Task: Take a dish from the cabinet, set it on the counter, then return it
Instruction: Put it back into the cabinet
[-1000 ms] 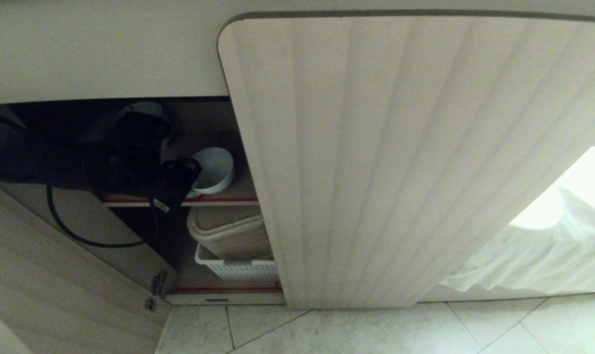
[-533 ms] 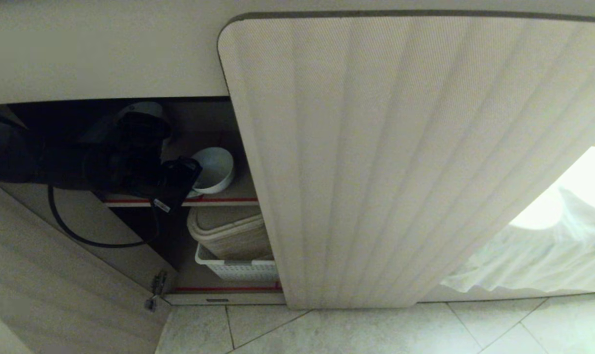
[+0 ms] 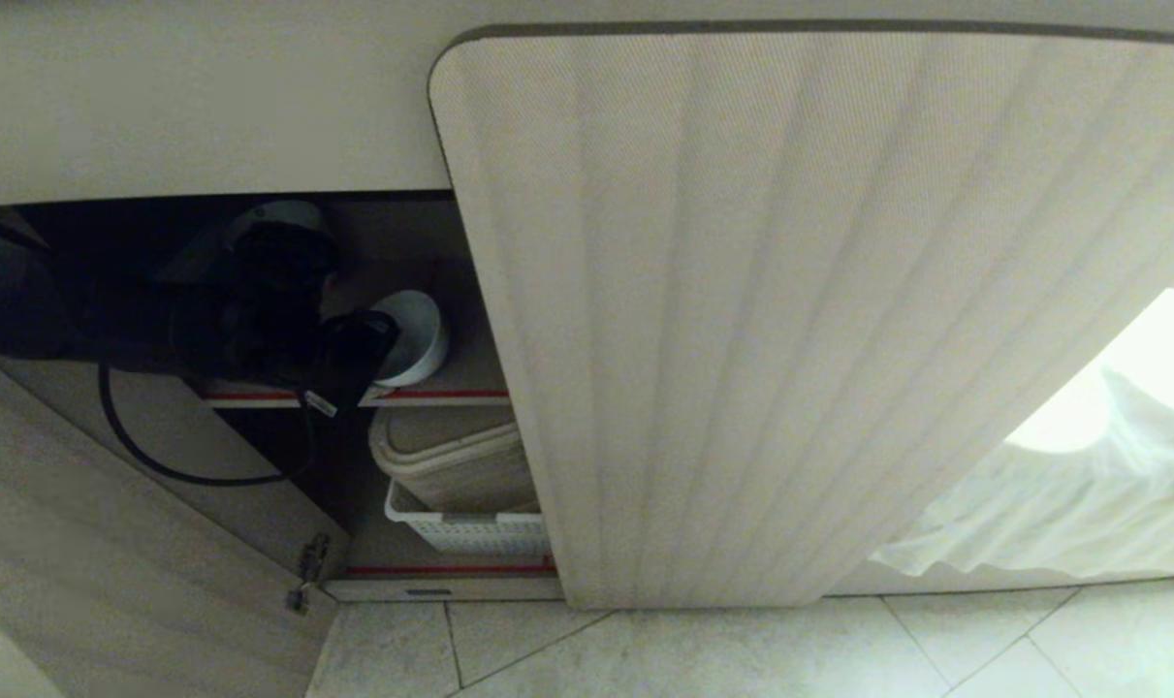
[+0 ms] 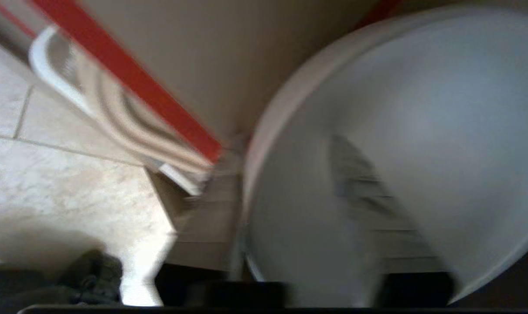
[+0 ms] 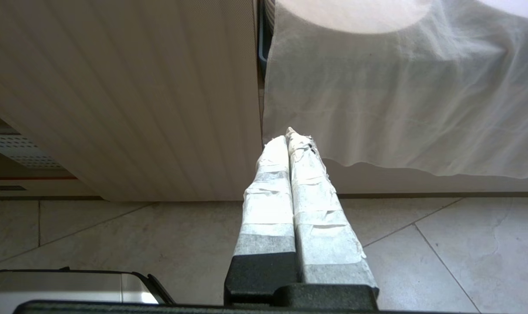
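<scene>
The right gripper (image 5: 290, 133) rises from the bottom centre of the frame, its two tape-wrapped jaws pressed together, tips touching. Behind it, a fluted beige cabinet door (image 5: 128, 96) fills the upper left. A white cloth (image 5: 399, 96) hangs across the upper right, just beside the door's edge. Pale floor tiles (image 5: 115, 235) span the lower half. A shiny metal object (image 5: 67, 285) sits at the lower left corner.
</scene>
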`<state>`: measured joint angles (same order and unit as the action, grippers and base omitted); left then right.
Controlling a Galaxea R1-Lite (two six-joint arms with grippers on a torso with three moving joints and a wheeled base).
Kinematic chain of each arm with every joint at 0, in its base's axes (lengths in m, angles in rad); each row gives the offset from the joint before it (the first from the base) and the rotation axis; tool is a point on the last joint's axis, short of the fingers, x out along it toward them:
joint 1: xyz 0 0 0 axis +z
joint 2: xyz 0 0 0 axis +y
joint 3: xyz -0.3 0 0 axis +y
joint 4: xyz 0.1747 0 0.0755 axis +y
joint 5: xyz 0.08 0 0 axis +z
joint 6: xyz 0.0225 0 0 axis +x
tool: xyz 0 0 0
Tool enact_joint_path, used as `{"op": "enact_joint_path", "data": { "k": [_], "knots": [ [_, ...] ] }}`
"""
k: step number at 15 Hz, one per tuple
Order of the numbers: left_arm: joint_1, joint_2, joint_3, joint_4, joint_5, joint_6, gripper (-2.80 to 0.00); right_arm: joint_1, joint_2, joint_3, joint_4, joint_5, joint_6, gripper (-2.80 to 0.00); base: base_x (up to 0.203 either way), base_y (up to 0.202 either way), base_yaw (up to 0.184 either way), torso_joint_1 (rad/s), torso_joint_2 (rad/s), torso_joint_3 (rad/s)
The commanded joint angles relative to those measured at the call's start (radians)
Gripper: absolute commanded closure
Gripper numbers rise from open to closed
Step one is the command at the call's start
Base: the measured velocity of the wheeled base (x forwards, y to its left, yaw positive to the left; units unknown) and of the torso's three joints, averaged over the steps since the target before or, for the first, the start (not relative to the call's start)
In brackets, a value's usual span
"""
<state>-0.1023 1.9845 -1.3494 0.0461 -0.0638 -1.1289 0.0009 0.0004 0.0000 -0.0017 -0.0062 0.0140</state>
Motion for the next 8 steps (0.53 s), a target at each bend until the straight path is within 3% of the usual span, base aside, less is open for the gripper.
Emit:
{"op": "enact_joint_path", "data": {
  "k": [1, 8],
  "knots": [
    [0.000, 0.002, -0.005, -0.026, 0.004, -0.006, -2.80, -0.001, 0.000, 0.000, 0.000, 0.000, 0.000, 0.00, 0.000, 0.000, 0.000, 0.000, 0.00, 0.000],
    [-0.002, 0.004, -0.007, -0.081, 0.040, -0.005, -2.80, 0.001, 0.000, 0.000, 0.000, 0.000, 0.000, 0.00, 0.000, 0.000, 0.000, 0.000, 0.00, 0.000]
  ]
}}
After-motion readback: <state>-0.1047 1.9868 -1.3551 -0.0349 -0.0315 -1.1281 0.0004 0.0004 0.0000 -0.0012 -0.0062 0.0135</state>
